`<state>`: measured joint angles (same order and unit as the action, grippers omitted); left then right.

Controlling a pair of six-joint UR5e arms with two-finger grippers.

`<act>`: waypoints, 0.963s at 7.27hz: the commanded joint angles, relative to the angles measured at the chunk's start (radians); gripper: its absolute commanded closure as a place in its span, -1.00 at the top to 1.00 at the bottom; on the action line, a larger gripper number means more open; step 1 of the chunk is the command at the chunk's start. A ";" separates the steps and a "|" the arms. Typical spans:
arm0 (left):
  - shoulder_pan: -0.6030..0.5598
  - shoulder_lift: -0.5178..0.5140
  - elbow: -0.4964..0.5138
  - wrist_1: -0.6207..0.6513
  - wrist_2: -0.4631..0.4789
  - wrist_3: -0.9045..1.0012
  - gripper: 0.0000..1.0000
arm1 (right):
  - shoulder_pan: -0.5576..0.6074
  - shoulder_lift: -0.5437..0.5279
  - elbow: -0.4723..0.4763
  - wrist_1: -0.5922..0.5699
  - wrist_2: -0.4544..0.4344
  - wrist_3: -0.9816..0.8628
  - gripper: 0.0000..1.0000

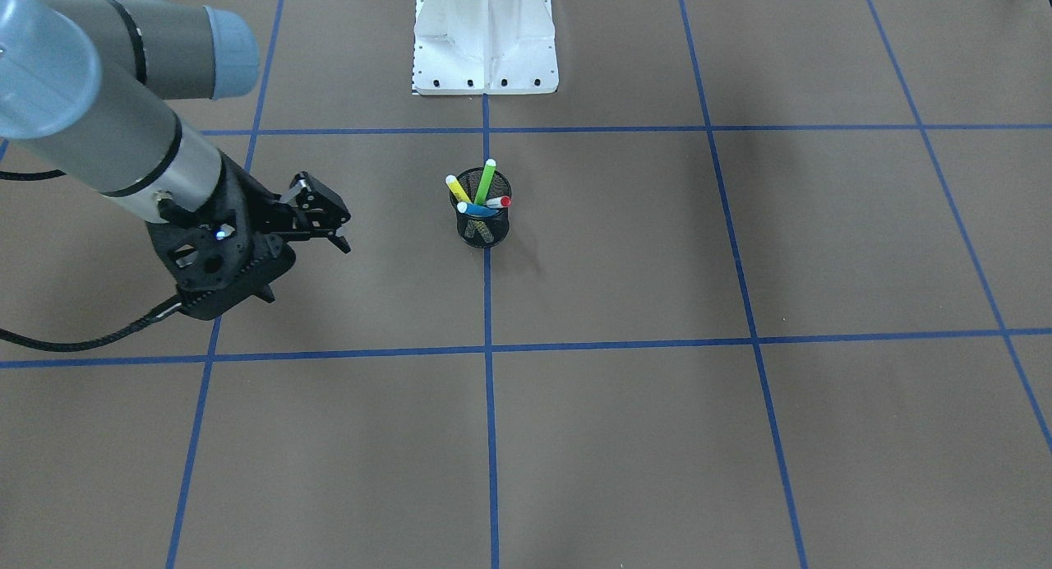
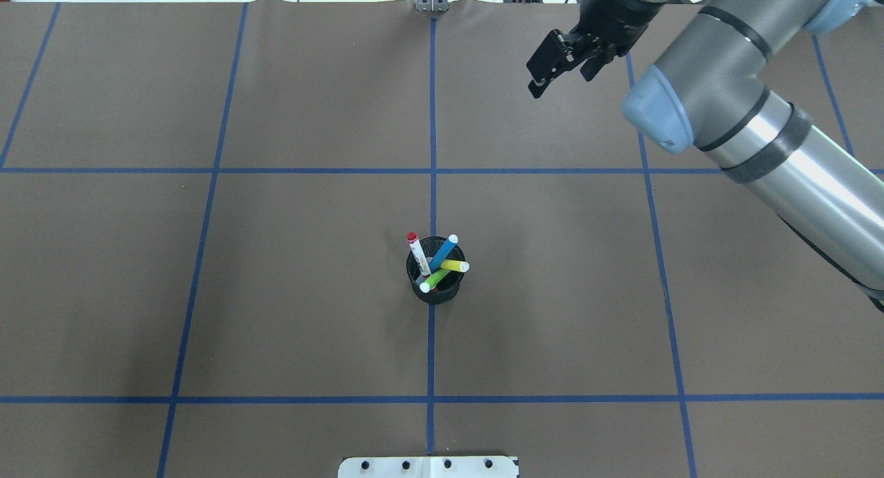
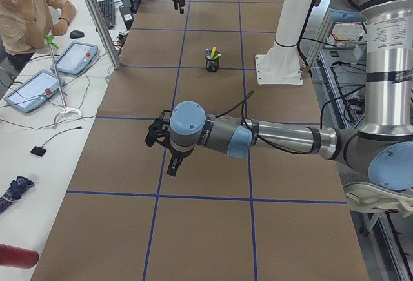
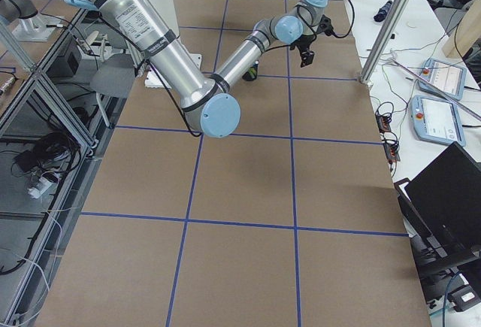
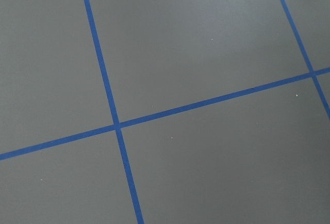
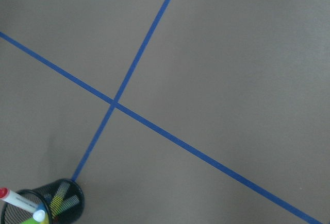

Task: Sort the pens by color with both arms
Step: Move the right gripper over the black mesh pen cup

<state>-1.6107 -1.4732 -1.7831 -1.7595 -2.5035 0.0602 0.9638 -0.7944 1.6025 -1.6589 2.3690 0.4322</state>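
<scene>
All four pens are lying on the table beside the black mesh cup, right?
Not quite. All four pens are standing inside the black mesh cup, not lying on the table beside it. The overhead exterior view shows them leaning out over its rim.

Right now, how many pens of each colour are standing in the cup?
Blue pen: 1
Green pen: 1
Yellow pen: 1
White pen with red caps: 1
Total: 4, all in the black mesh cup.
</scene>
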 commanded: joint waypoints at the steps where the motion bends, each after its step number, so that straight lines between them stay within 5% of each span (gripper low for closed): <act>1: 0.002 0.002 0.010 0.000 0.002 0.001 1.00 | -0.083 0.201 -0.135 -0.161 -0.051 0.017 0.99; 4: 0.005 0.002 0.024 -0.002 0.002 0.003 1.00 | -0.177 0.424 -0.416 -0.267 -0.086 0.008 0.99; 7: 0.006 0.002 0.024 -0.002 0.002 0.003 1.00 | -0.258 0.420 -0.440 -0.326 -0.135 -0.057 0.97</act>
<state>-1.6056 -1.4711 -1.7600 -1.7610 -2.5020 0.0629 0.7363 -0.3751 1.1692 -1.9527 2.2422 0.4153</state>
